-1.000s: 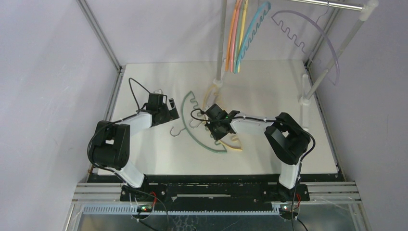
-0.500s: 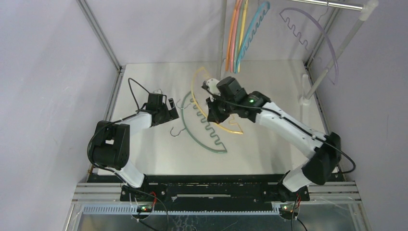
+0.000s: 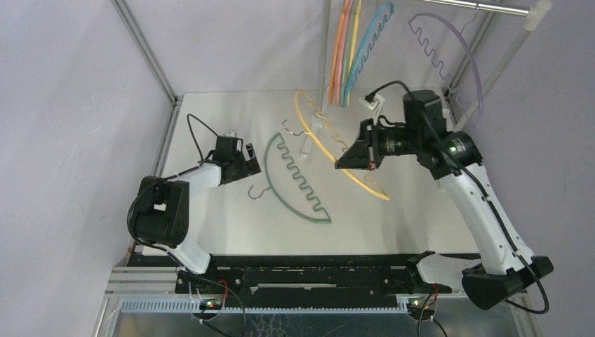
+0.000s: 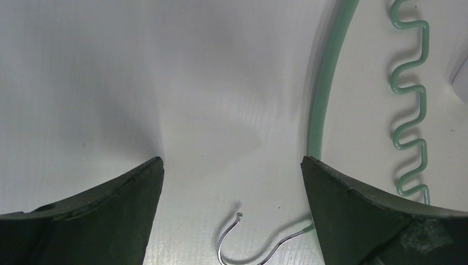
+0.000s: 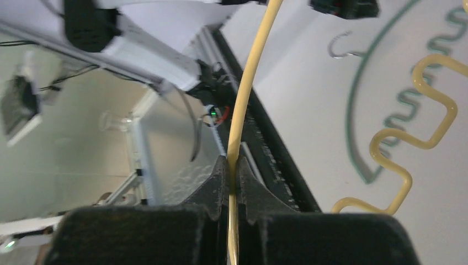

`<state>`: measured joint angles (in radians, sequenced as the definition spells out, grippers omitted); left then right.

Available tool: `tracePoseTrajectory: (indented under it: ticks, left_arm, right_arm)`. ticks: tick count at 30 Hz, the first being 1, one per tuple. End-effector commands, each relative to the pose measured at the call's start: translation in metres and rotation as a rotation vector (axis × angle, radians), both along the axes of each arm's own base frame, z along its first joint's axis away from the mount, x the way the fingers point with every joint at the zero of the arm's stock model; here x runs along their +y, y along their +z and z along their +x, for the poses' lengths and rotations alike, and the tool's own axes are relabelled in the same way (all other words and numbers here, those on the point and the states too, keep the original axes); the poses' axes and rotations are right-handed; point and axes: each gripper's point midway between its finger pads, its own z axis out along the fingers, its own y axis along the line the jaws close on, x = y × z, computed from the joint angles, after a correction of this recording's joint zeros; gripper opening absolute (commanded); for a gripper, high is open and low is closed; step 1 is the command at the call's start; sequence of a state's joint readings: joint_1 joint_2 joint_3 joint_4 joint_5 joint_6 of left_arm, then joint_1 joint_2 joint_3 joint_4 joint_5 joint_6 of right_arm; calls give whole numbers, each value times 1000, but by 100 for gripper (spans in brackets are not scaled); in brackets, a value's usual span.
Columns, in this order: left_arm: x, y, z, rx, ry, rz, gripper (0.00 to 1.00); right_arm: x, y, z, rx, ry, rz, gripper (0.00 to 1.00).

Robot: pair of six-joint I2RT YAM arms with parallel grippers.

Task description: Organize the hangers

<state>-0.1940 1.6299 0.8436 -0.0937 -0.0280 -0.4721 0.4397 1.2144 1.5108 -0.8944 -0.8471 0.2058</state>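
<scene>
Yellow hanger [image 5: 243, 110] now aloft.

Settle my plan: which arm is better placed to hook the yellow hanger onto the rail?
Right. The right gripper is shut on the yellow hanger, raised near the rail; the left gripper is open, low.

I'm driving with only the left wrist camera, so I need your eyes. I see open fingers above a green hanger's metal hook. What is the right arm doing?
Observer: The right gripper is shut on a yellow hanger, pinching its smooth curved rim.
Operator: Where is that relative to my green one?
Observer: In the top view it is to the right of the green hanger, on the side nearer the rack.
Operator: Is anything else lying on the table?
Observer: No, the green one is the only hanger lying on the table.
</scene>
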Motion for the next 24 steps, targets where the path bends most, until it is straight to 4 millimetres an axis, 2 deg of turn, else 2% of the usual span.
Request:
tracePoseTrajectory:
  ticks: [1,5,8,12,18,24]
  left_arm:
    - [-4,19,13,-44,10,-26,99]
    - [-6,22,15,-45,5,-30,99]
    - [-9,22,17,-43,-3,-31,99]
    - [-12,25,18,-46,-12,-33,99]
    - [-17,26,20,-43,-32,-33,99]
    - [-19,26,24,-45,-42,-37,99]
  right_arm:
    - [-7,69,-56,-35,208,219,0]
    - [-12,90,-82,-51,299,308,0]
    - [-19,102,-87,-85,312,348,0]
    - [-29,118,-77,-167,220,358,0]
    - [-51,141,-53,-293,-7,358,0]
    - [-67,168,-46,-408,-157,380,0]
